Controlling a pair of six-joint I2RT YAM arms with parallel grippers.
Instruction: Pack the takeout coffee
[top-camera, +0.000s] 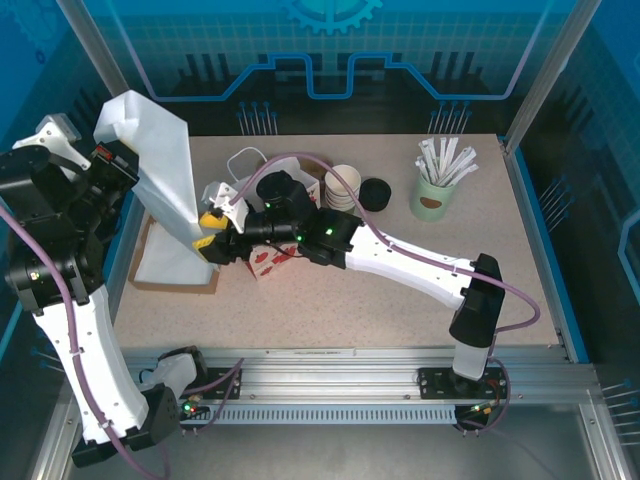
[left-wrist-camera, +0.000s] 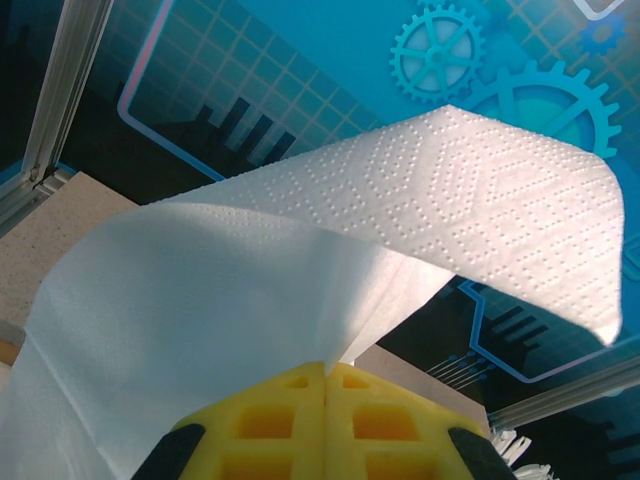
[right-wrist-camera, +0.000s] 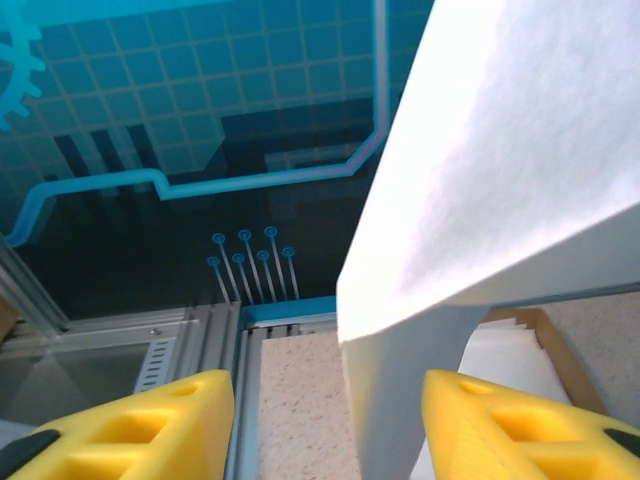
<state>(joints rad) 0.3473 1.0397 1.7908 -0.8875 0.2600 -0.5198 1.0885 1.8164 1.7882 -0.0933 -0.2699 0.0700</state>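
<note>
While the raised left gripper (left-wrist-camera: 325, 370) pinches a white napkin (left-wrist-camera: 400, 200), the right gripper (right-wrist-camera: 328, 390), reaching left, has fingers spread.

Overhead view from high behind the arm bases (top-camera: 470, 380), looking down on the table (top-camera: 330, 310), left wrist view close behind the left claw (left-wrist-camera: 325, 385), tilted up along a white paper sheet (left-wrist-camera: 400, 220) toward the blue back wall (left-wrist-camera: 300, 60), right wrist view equally near, facing the same sheet and wall.

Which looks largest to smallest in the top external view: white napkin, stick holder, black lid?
1. white napkin
2. stick holder, sticks included
3. black lid
The napkin is held up nearer the camera, yet looks clearly largest.
</note>
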